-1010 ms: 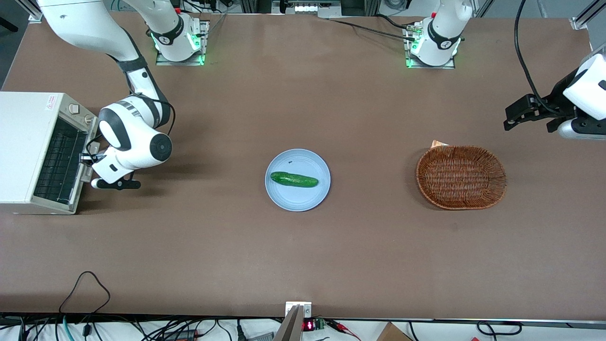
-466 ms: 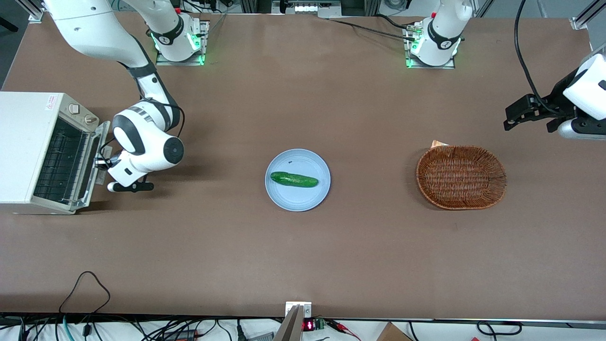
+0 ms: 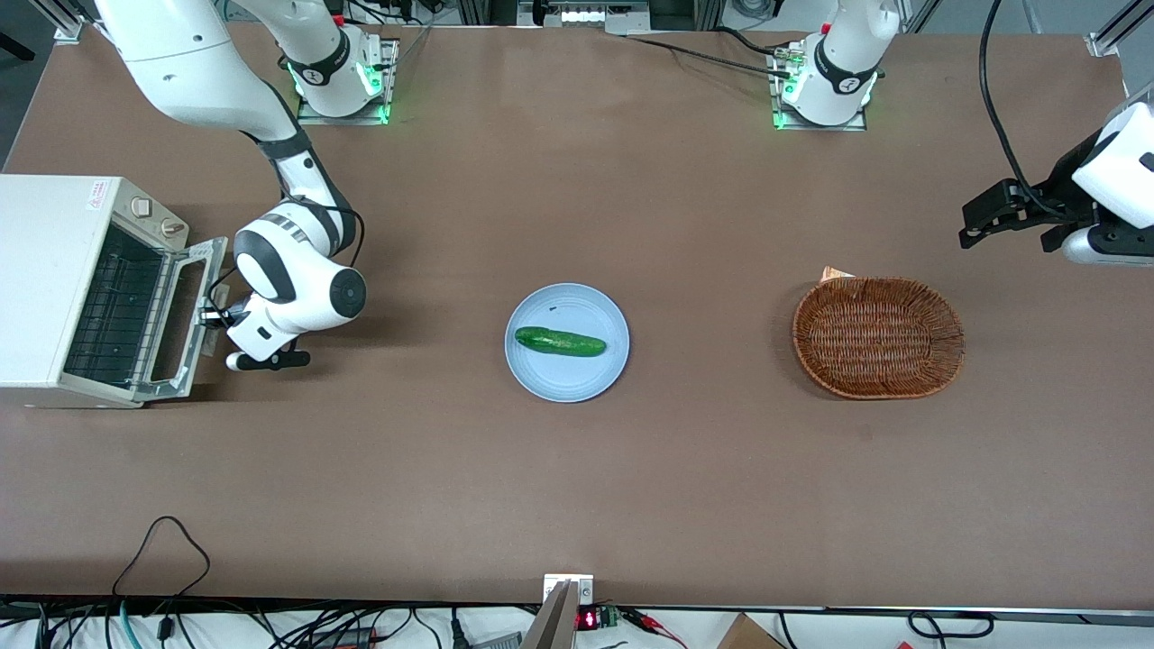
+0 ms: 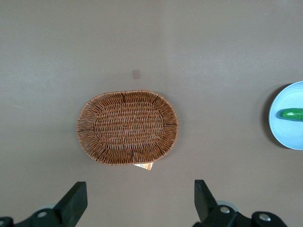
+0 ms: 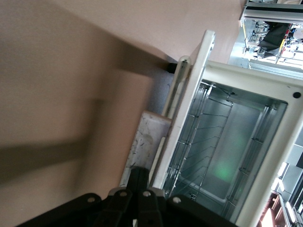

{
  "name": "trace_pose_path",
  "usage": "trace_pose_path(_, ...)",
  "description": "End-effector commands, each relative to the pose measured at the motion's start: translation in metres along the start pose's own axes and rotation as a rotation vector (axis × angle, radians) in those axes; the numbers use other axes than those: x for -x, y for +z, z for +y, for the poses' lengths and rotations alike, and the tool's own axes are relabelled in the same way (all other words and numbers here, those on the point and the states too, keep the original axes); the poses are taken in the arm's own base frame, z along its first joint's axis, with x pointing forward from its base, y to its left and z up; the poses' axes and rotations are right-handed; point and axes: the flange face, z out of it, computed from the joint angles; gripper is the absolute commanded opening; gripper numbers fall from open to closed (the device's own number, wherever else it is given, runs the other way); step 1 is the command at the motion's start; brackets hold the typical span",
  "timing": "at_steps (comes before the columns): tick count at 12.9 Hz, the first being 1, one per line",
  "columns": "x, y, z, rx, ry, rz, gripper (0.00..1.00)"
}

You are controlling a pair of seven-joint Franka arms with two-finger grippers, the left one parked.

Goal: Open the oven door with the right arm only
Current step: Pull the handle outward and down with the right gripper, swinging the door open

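On the brown desk (image 3: pixel 577 505), well away from the oven (image 3: pixel 45 270) toward the parked arm's end, sits a light blue plate (image 3: pixel 541 383) with a green cucumber (image 3: pixel 559 342) lying flat across it. Farther the same way from the oven is an oval wicker basket (image 3: pixel 948 315).

The cream-white oven stands at the working arm's end of the desk. Its oven door (image 3: pixel 209 252) hangs partly open, tilted out and down from the oven's front, hinged along its bottom edge, so the wire rack (image 3: pixel 117 311) inside shows through the gap. In front of the oven, at the door's outer edge, is the gripper (image 3: pixel 215 317). In the right wrist view the gripper (image 5: pixel 142 172) has its black fingers (image 5: pixel 137 182) drawn narrow, nipped onto the silver handle (image 5: pixel 149 139) of the door, with the oven's metal cavity just beside it.

The two knobs (image 3: pixel 171 227) sit on the oven's front, a little farther from the front camera than the door. The right arm (image 3: pixel 297 288) rises from the gripper, bending up and away toward its base (image 3: pixel 338 77), farther from the camera than the oven
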Motion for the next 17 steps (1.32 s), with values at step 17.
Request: trace_pose_path(17, -0.032, 0.002, -0.067, 0.029, -0.07, 0.017, 0.0)
